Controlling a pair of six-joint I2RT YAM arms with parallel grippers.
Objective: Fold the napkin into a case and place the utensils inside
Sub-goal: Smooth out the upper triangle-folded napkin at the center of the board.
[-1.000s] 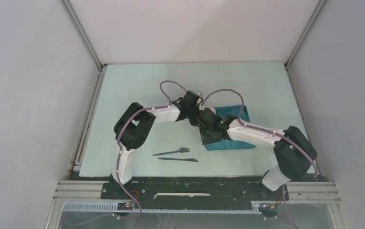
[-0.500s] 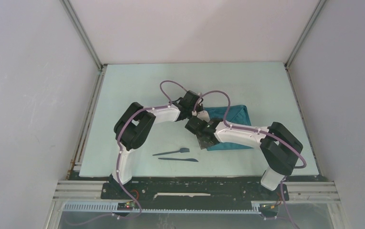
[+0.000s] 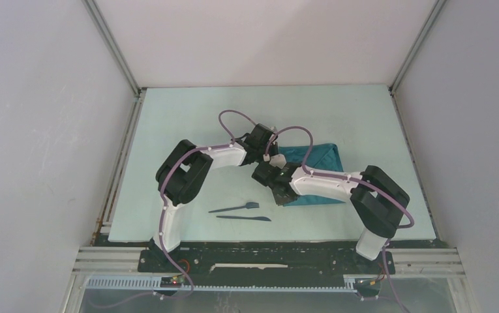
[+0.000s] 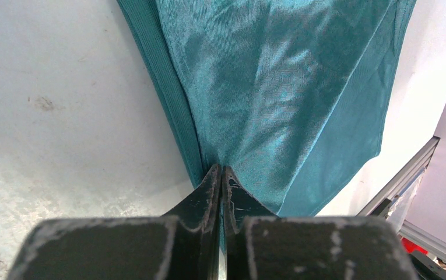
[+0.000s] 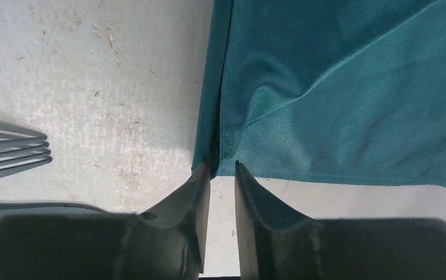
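**Sliding left, the right arm [image 3: 328, 182] lines up on the napkin [image 3: 321, 156] corner**

Swinging off its spot above the cloth a second ago, that arm has pulled its elbow leftward and dropped its wrist to the napkin's lower left corner. The napkin lies folded just right of centre in the overhead view. Look at the right gripper [image 5: 220, 164]: fingers a narrow gap apart right at the hem, bare table [image 5: 92, 70] showing between them, nothing clenched that I can see.

The left gripper [image 4: 221, 169] hasn't budged. Its jaws are pressed tight on the cloth's left edge, up at the upper left corner, with fabric puckering away from the tips.

What does that mean? One corner of the left side is pinched and the other lined up, which to my eye sets up the next fold toward a narrow case. For now the cloth is a broad rectangle with no pocket. The fork [image 3: 233, 208] and knife [image 3: 244, 218] wait side by side below centre, apart from the napkin. My worry is the right jaws catching only the top layer
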